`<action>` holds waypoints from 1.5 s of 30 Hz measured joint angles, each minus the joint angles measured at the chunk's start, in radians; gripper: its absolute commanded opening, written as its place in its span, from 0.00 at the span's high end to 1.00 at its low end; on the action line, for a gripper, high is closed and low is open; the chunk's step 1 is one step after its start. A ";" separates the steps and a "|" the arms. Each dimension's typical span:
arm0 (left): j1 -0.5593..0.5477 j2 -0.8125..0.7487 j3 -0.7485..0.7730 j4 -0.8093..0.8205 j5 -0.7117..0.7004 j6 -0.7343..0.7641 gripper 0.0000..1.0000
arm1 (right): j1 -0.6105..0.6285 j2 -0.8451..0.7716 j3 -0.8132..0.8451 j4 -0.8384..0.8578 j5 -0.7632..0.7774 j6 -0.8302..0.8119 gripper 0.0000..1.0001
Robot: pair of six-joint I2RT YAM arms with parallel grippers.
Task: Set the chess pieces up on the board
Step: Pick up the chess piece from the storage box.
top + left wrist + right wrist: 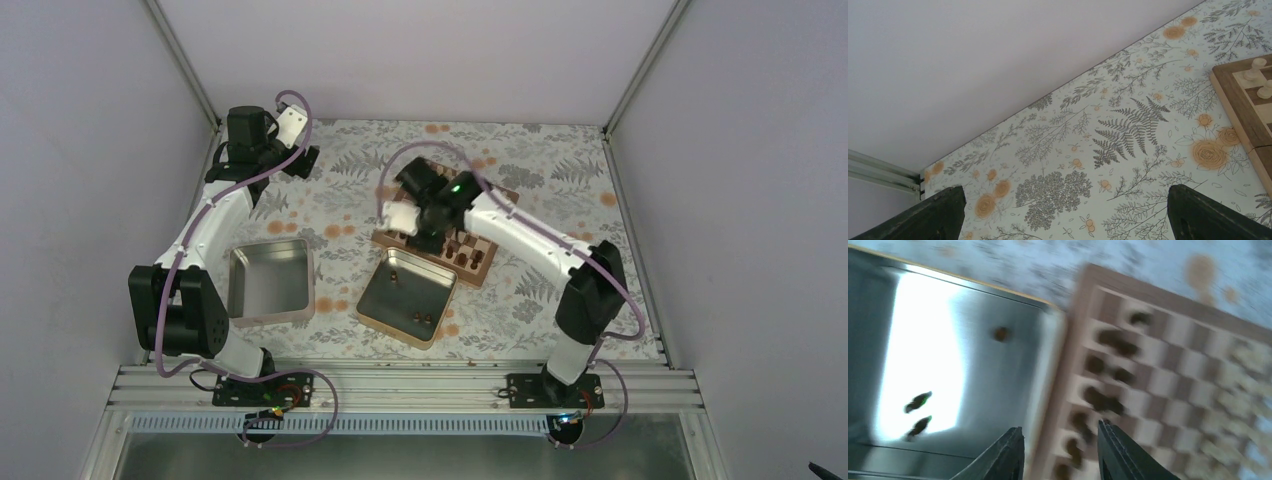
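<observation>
My right hand (1060,457) is hanging released, its fingers (1009,455) standing apart with nothing gripped between them. The chess pieces (1104,401) are sitting just beneath and ahead of it, in a blurred row along the nearest edge of the board (1173,375). To its left, 3 more of them are lying in the metal tin (998,380). My left hand (1065,200) is gaping wide over the patterned table (1048,150), the board's corner off to its right.

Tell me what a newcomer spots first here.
The right claw hovers open over the tin-side edge of the board, where dark chess pieces stand. Beside it, an open tin holds a few more; the left claw hangs wide open, far left.
</observation>
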 measured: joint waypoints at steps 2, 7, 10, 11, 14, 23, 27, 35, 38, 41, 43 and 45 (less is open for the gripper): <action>0.000 0.000 0.000 0.000 -0.002 0.000 0.00 | 0.084 -0.001 -0.025 -0.003 -0.013 0.016 0.59; 0.000 0.000 0.000 0.000 -0.002 0.000 0.00 | 0.225 0.052 -0.132 -0.007 -0.074 0.049 0.55; 0.000 -0.005 0.000 0.000 -0.002 0.000 0.00 | 0.249 0.082 -0.196 0.004 -0.098 0.061 0.52; 0.000 -0.008 0.000 0.000 -0.002 0.000 0.00 | 0.252 0.089 -0.214 0.011 -0.103 0.064 0.52; 0.000 -0.018 0.000 0.000 -0.002 0.000 0.00 | 0.259 0.098 -0.261 0.034 -0.113 0.073 0.51; 0.000 -0.024 0.000 0.000 -0.002 0.000 0.00 | 0.264 0.098 -0.320 0.087 -0.104 0.094 0.56; 0.000 -0.024 0.000 0.000 -0.002 0.000 0.00 | 0.269 0.110 -0.329 0.101 -0.089 0.102 0.59; 0.000 -0.024 0.000 0.000 -0.002 0.000 0.00 | 0.270 0.124 -0.331 0.108 -0.067 0.107 0.61; 0.000 -0.024 0.000 0.000 -0.002 0.000 0.00 | 0.270 0.124 -0.344 0.113 -0.062 0.108 0.62; 0.000 -0.024 0.000 0.000 -0.002 0.000 0.00 | 0.270 0.124 -0.356 0.114 -0.059 0.108 0.63; 0.000 -0.024 0.000 0.000 -0.002 0.000 0.00 | 0.270 0.124 -0.361 0.115 -0.058 0.109 0.66; 0.000 -0.024 0.000 0.000 -0.001 0.000 0.00 | 0.270 0.124 -0.365 0.119 -0.056 0.110 0.72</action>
